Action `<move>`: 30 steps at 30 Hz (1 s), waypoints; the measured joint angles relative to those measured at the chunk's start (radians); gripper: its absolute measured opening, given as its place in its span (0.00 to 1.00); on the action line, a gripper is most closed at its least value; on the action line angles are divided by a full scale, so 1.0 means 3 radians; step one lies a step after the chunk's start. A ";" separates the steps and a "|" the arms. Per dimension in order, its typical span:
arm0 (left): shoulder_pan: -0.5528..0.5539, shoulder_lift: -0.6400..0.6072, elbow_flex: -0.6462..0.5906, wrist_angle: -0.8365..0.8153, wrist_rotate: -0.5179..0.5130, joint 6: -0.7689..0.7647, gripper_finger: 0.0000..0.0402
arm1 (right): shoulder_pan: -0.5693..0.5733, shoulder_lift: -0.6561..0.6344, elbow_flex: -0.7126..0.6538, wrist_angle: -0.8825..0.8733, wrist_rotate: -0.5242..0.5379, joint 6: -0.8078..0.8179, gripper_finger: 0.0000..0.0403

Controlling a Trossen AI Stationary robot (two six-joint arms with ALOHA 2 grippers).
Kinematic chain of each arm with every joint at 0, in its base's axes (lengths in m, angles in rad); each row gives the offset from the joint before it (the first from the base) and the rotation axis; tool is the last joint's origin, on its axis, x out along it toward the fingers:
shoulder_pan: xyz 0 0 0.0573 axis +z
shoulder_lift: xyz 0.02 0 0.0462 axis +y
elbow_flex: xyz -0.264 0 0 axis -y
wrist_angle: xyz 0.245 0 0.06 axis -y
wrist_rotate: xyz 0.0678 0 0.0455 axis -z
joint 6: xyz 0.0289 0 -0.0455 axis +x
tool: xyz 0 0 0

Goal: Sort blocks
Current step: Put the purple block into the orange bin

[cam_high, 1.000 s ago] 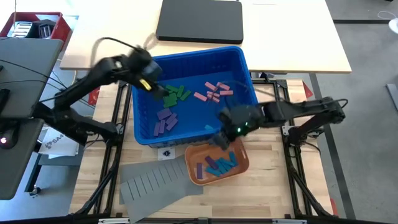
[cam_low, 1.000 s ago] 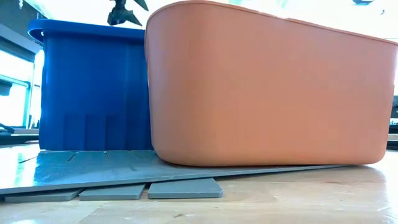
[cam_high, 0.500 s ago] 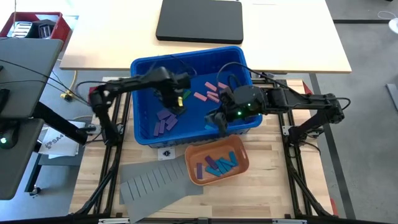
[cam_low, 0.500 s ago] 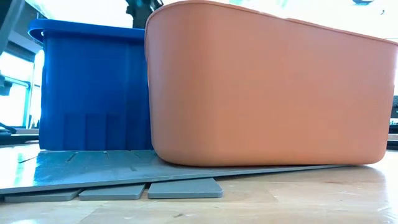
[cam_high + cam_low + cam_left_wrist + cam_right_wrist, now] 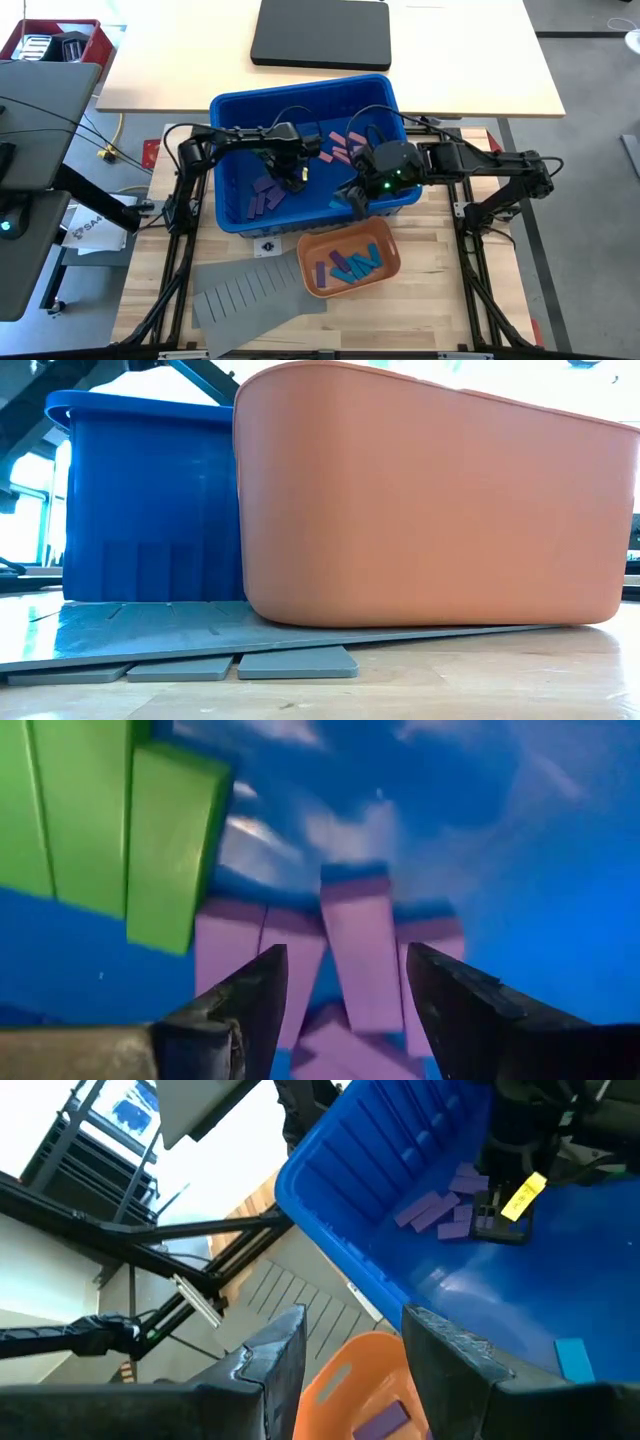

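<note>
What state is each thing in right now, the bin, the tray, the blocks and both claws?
Blue bin: upright, holding loose blocks.
Orange tray: upright, partly filled with blue and purple blocks.
Purple blocks: lying flat in the bin.
Green blocks: lying in the bin, ungripped.
Left claw: open, empty, over the purple blocks.
Right claw: open, empty, over the bin's edge.

Overhead looks down at an angle; low camera hugs the orange tray [image 5: 420, 510]; both show it.
</note>
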 joint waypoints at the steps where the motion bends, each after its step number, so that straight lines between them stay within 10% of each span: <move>1: 0.0001 0.0015 0.0000 0.0039 -0.0003 0.0000 0.49 | 0.0000 0.0000 0.0000 -0.0021 -0.0013 -0.0001 0.40; 20: 0.0069 0.0044 -0.0409 0.0375 0.0225 -0.0176 0.48 | 0.0000 0.0000 0.0000 -0.0086 -0.0018 -0.0123 0.40; 30: 0.0032 0.0044 -0.0410 0.0475 0.0235 0.0078 0.23 | 0.0001 0.0000 0.0000 -0.0088 0.0038 -0.0085 0.40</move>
